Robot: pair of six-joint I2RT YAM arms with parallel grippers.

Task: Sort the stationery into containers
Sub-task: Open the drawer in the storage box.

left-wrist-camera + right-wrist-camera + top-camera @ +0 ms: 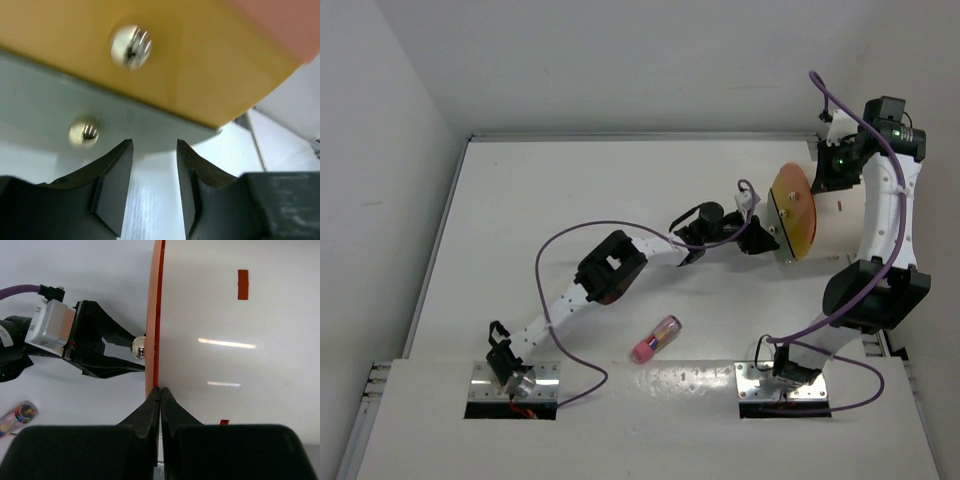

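The cream-white drum (225, 340) lies on its side at the right, its orange end face (793, 210) turned left. My left gripper (767, 240) is open and empty, its tips right at the lower edge of that face. In the left wrist view the gripper (155, 145) sits below the orange face (200, 65) and two shiny knobs (131, 45). My right gripper (160, 389) is shut, its tips touching the drum's rim from above; it also shows in the top view (827, 172). A pink-ended tube (657, 338) lies on the table, apart from both grippers.
The left arm's links (610, 268) and purple cable stretch across the middle of the table. The right arm (880, 280) stands at the right edge. Walls close the table at the back and left. The tube also shows in the right wrist view (17, 415).
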